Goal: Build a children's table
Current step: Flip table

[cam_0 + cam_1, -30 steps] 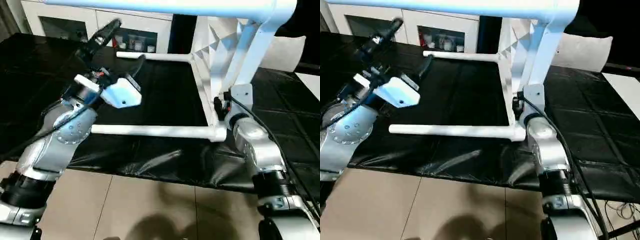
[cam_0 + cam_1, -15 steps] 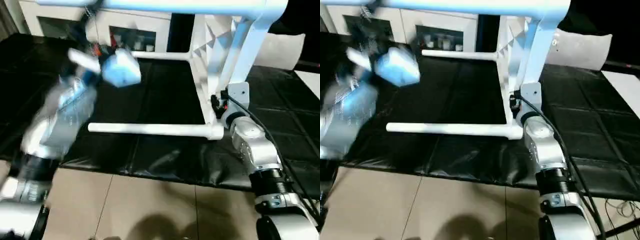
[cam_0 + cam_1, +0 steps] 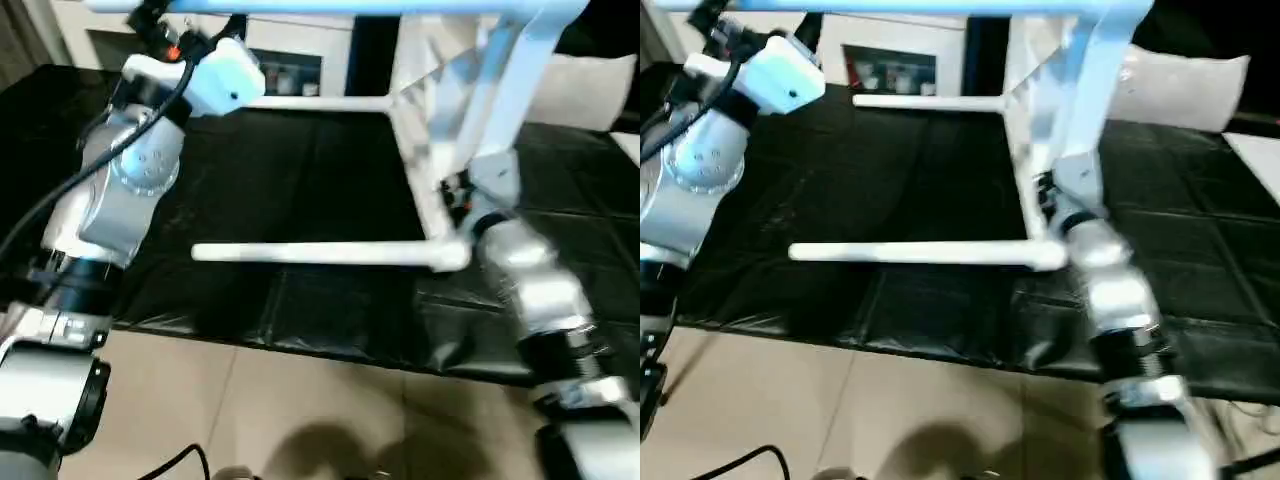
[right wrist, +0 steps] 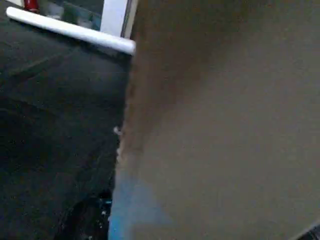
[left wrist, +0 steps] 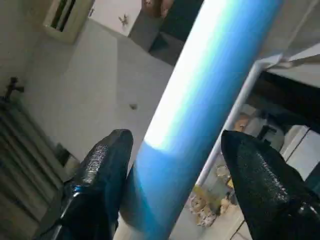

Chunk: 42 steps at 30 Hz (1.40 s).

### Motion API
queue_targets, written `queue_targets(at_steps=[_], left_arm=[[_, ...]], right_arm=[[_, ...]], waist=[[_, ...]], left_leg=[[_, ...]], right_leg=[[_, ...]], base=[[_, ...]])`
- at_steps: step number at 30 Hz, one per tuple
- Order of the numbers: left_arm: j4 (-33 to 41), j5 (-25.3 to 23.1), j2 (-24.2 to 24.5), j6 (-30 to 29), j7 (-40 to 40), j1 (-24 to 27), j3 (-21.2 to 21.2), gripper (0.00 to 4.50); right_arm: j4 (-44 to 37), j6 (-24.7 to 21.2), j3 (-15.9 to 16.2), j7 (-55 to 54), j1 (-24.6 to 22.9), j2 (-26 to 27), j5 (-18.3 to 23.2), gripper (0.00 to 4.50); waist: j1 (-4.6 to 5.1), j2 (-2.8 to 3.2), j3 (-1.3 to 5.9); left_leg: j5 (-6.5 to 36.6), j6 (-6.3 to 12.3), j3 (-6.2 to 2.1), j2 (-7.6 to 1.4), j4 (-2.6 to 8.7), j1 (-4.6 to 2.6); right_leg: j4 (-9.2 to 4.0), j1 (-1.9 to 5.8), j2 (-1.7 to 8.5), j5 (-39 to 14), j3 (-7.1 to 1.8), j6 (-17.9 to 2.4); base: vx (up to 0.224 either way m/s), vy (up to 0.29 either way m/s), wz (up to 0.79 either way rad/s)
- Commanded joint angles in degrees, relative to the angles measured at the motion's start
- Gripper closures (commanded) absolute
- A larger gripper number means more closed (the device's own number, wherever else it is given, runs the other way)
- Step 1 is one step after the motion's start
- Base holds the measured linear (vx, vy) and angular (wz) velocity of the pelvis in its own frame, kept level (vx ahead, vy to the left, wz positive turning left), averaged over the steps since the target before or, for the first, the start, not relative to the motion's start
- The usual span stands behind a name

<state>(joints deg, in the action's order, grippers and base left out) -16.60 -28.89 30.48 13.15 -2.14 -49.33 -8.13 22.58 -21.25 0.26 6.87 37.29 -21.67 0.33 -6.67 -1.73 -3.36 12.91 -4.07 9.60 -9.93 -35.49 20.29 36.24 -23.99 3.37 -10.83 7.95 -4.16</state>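
1. Tabletop [image 3: 430, 150] stands on its edge on the black work table [image 3: 300, 190], right of frame centre, ribbed underside facing picture left.
2. Two lower legs stick out sideways from it toward picture left: near leg [image 3: 320, 254] lies just above the black cover at mid frame, far leg [image 3: 315, 102] runs along the back near the cabinet [image 3: 290, 60].
3. An upper leg [image 3: 330, 6] runs along the top edge of the frame, tinted pale blue, joined to the top corner at upper right.
4. The tabletop's near edge slants down from that upper right corner toward the right arm.
5. Left gripper [image 5: 172, 145] is raised at the upper left of the head views, up at the upper leg.
6. In the left wrist view its two black fingers [image 5: 102, 170] sit spread on either side of the upper leg, one per side, close to the tube. Contact is not clear, so it brackets the leg rather than clamps it.
7. Right arm [image 3: 520, 270] reaches in at mid right, with its wrist against the tabletop's lower edge by the near leg's socket.
8. Right pincer: cannot tell. The right wrist view has a blurred white panel close up, with the black cover and the far leg's tip behind.
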Motion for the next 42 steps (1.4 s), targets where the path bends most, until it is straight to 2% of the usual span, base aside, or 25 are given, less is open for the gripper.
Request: queue_targets(at_steps=[1,4,6,8,9,12,13,14,15,17,21,24,26,28,31,32,35,36,38,39,40,41,42], left_arm=[[0.0,2.6,-1.4,0.5,-4.2,0.7,-2.2,1.62],[0.9,5.1,-2.8,-0.3,-6.5,1.6,-2.1,1.89],[1.7,9.7,-4.3,-3.1,-9.4,2.6,-0.4,2.0],[1.9,10.8,-4.6,-3.7,-10.2,2.8,0.1,2.08],[2.4,12.1,-4.9,-4.9,-11.1,3.1,0.6,2.21],[5.4,19.2,-6.3,-12.5,-16.2,4.4,3.2,2.41],[5.5,19.4,-6.3,-12.7,-16.3,4.4,3.3,2.47],[6.6,21.4,-6.6,-15.5,-17.9,4.5,4.1,2.47],[7.1,22.1,-6.6,-16.5,-18.6,4.6,4.3,2.51],[8.2,23.1,-6.8,-18.5,-19.5,4.8,4.7,2.62],[10.8,24.6,-6.9,-22.6,-21.5,5.6,4.7,2.79],[12.3,25.5,-7.4,-24.6,-21.4,6.0,5.3,2.84],[12.8,26.0,-7.7,-26.3,-21.2,6.5,5.8,2.88],[13.0,26.0,-7.7,-27.5,-20.8,6.8,6.1,2.89],[13.0,24.4,-7.6,-28.8,-19.3,6.8,6.9,3.0],[13.0,24.4,-7.6,-28.8,-19.2,6.8,6.9,3.0],[12.5,22.7,-6.3,-28.5,-19.3,6.9,6.3,3.29],[12.4,22.5,-6.0,-28.6,-19.6,7.1,6.2,3.41],[12.4,22.5,-5.9,-28.7,-19.7,7.2,6.1,3.55],[12.8,22.5,-6.0,-29.1,-20.3,7.6,6.0,3.68],[12.8,22.5,-6.0,-29.1,-20.3,7.6,6.0,3.73],[13.2,22.4,-6.0,-29.0,-20.7,8.0,5.5,3.77],[13.2,22.4,-6.0,-29.0,-20.7,8.0,5.5,3.87]], right_arm=[[-3.5,1.0,3.9,1.1,3.5,-6.2,-10.3,2.55],[-2.6,1.1,4.4,3.7,6.5,-9.7,-11.0,2.55],[-1.5,1.0,5.4,10.3,10.9,-14.0,-10.0,2.55],[-1.4,1.0,5.6,12.0,11.8,-14.9,-9.4,2.54],[-1.4,0.7,5.9,13.5,12.7,-15.6,-9.2,2.54],[0.2,0.7,7.8,21.2,18.2,-20.1,-9.3,2.54],[0.3,0.8,7.8,21.3,18.3,-20.2,-9.4,2.54],[1.7,1.5,8.4,23.1,20.4,-21.1,-9.7,2.54],[2.2,1.6,8.5,23.6,21.2,-21.3,-9.8,2.54],[4.1,2.6,9.1,24.8,23.0,-21.4,-9.9,2.54],[7.8,4.8,10.6,26.3,25.7,-20.9,-10.8,2.54],[8.7,4.8,9.8,27.2,26.6,-19.7,-9.3,2.54],[8.9,4.8,9.1,28.0,26.9,-19.0,-8.2,1.84],[9.5,5.5,8.9,28.5,27.4,-18.7,-8.2,1.84],[12.4,8.5,8.2,28.1,28.8,-18.6,-8.6,1.43],[12.5,8.5,8.2,28.1,28.8,-18.6,-8.6,1.43],[14.0,9.9,8.1,28.1,29.4,-18.6,-9.0,1.2],[14.3,10.3,8.0,28.0,29.4,-18.5,-9.1,1.0],[14.4,10.6,8.0,28.0,29.4,-18.4,-9.1,0.93],[15.2,11.4,7.5,28.4,29.5,-17.8,-9.1,0.83],[15.3,11.5,7.5,28.4,29.5,-17.8,-9.1,0.71],[15.6,11.5,6.7,28.4,29.0,-17.1,-8.4,0.6],[15.6,11.5,6.7,28.4,29.0,-17.1,-8.4,0.51]], waist=[[-0.09,-0.8,4.7],[-0.62,-0.83,4.61],[-0.83,-0.82,4.58],[-1.07,-1.04,4.49],[-1.15,-0.98,4.39],[-1.23,-1.06,4.48],[-1.2,-1.1,4.46],[-1.2,-1.17,4.17],[-1.16,-1.28,4.16],[-1.15,-1.14,4.14],[-0.89,-1.56,3.96],[-0.89,-1.61,3.96],[-0.76,-1.67,3.99],[-0.64,-1.62,4.0],[-0.25,-1.68,3.89],[-0.17,-1.66,3.92],[0.43,-1.65,3.86],[0.49,-1.69,3.87],[0.48,-1.71,3.95],[0.6,-1.72,4.34],[0.78,-1.66,4.82],[1.16,-1.79,5.33],[1.32,-1.88,5.62]], left_leg=[[-3.6,3.98,-0.9,-2.44,2.91,0.67],[-3.5,4.78,-0.76,-2.42,2.82,0.78],[-2.8,4.73,-0.66,-2.45,2.81,0.7],[-2.6,5.23,-0.53,-2.36,2.71,0.84],[-2.4,5.56,-0.57,-2.37,2.69,0.84],[-2.6,5.6,-0.61,-2.4,2.69,0.85],[-2.5,5.66,-0.62,-2.46,2.65,0.85],[-1.4,5.79,-0.5,-2.46,2.67,0.72],[-1.1,5.74,-0.49,-2.41,2.65,0.78],[-1.0,5.49,-0.59,-2.49,2.66,0.83],[0.0,5.15,-0.56,-2.49,2.64,0.8],[0.1,4.97,-0.54,-2.44,2.6,0.85],[0.0,4.94,-0.55,-2.48,2.61,0.91],[0.5,4.98,-0.61,-2.51,2.54,0.99],[1.6,4.52,-0.64,-2.4,2.65,0.82],[1.8,4.41,-0.68,-2.4,2.62,0.85],[2.8,4.41,-0.79,-2.4,2.61,0.85],[2.7,4.4,-0.77,-2.35,2.58,0.82],[2.3,4.48,-0.8,-2.4,2.6,0.88],[0.9,4.78,-0.88,-2.39,2.48,1.31],[-1.7,5.24,-1.19,-2.65,2.34,1.55],[-5.4,6.08,-1.42,-2.81,1.86,2.04],[-7.8,6.78,-1.51,-2.73,1.53,2.37]], right_leg=[[-3.46,4.9,5.6,-3.8,-4.91,-4.4],[-3.66,4.76,5.41,-6.0,-4.76,-3.6],[-3.82,4.72,5.51,-8.5,-4.64,-3.3],[-4.03,4.64,5.28,-9.3,-4.65,-3.1],[-4.2,4.5,5.25,-10.2,-4.61,-2.4],[-4.06,4.67,5.4,-11.0,-4.44,-2.4],[-4.15,4.58,5.39,-11.3,-4.41,-2.6],[-4.52,4.28,5.3,-13.0,-4.41,-2.7],[-4.59,4.35,5.22,-14.1,-4.35,-2.5],[-4.56,4.35,5.32,-14.7,-4.32,-2.1],[-4.98,4.19,5.24,-16.9,-4.2,-1.1],[-4.97,4.23,5.23,-17.2,-4.24,-0.9],[-4.87,4.28,5.23,-16.8,-4.25,-0.8],[-4.86,4.32,5.18,-16.7,-4.17,-0.3],[-5.33,4.24,5.14,-18.7,-3.97,0.2],[-5.33,4.29,5.14,-18.8,-3.95,0.3],[-5.51,4.23,5.08,-20.0,-3.86,0.6],[-5.5,4.2,5.05,-20.0,-3.89,0.6],[-5.37,4.28,5.16,-19.5,-3.97,0.6],[-4.82,4.56,5.15,-16.8,-3.98,0.3],[-4.05,4.69,5.29,-12.1,-4.08,-1.1],[-2.9,4.86,5.29,-5.4,-4.2,-3.4],[-2.18,4.98,5.23,-1.1,-4.23,-4.7]], base=[[0.0,0.0,0.0],[0.0,0.0,0.0],[0.0,0.0,0.0],[0.0,0.0,0.0],[0.0,0.0,0.0],[0.0,0.0,0.0],[0.0,0.0,0.0],[0.0,0.0,0.0],[0.0,0.0,0.0],[0.0,0.0,0.0],[0.0,0.0,0.0],[0.0,0.0,0.0],[0.0,0.0,0.0],[0.0,0.0,0.0],[0.0,0.0,0.0],[0.0,0.0,0.0],[0.0,0.0,0.0],[0.0,0.0,0.0],[0.0,0.0,0.0],[0.0,0.0,0.0],[0.0,0.0,0.0],[0.0,0.0,0.0],[0.0,0.0,0.0]])
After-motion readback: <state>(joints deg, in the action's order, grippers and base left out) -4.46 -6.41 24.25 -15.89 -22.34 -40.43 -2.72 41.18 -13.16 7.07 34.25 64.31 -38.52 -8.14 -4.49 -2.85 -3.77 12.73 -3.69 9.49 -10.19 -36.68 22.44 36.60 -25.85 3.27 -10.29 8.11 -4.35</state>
